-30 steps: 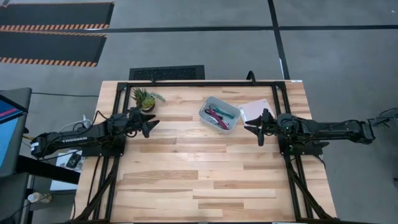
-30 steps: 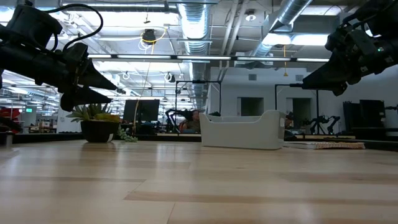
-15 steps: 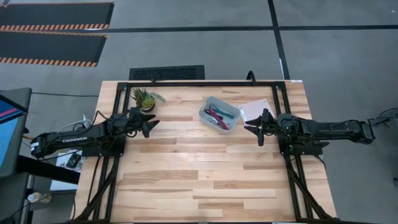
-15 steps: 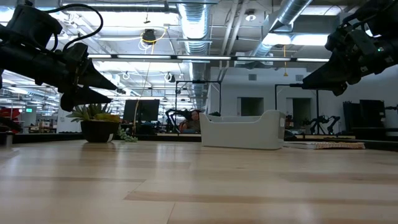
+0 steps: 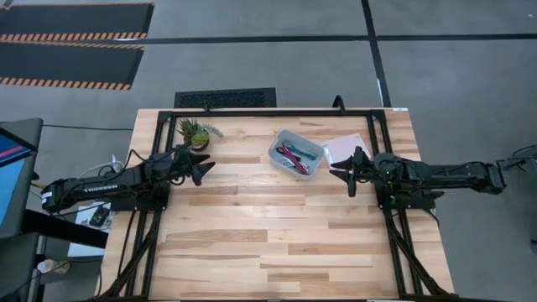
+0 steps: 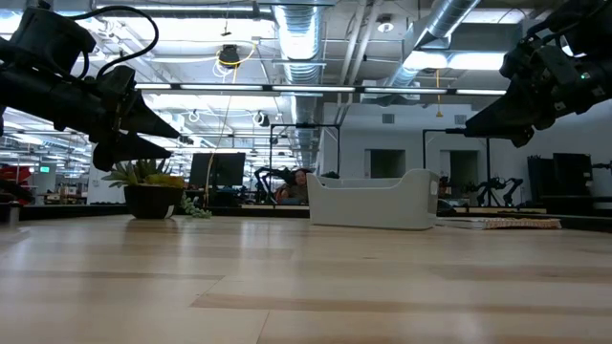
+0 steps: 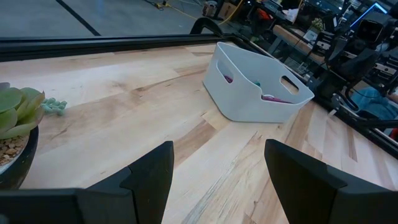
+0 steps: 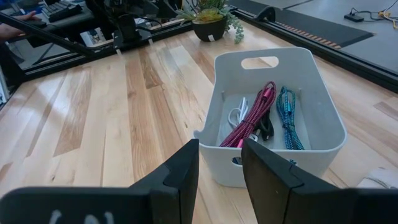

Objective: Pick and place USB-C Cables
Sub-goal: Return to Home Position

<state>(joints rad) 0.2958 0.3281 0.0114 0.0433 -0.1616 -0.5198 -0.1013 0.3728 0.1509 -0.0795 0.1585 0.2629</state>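
Note:
The white bin (image 5: 296,153) stands on the table's far middle; in the right wrist view the bin (image 8: 277,118) holds the maroon-red cable (image 8: 255,118), the teal cable (image 8: 289,118), the white-grey cable (image 8: 238,114) and a black cable (image 8: 266,129). My left gripper (image 5: 206,164) hovers open to the bin's left, above the table. My right gripper (image 5: 334,174) hovers to the bin's right with a narrow gap between its fingers (image 8: 180,168). Both touch nothing.
A potted succulent (image 5: 192,132) stands at the far left, close to my left gripper. A white sheet (image 5: 341,148) lies right of the bin. Black frame rails (image 5: 268,111) run along the table's far edge and sides. Bare wood fills the near half (image 5: 268,243).

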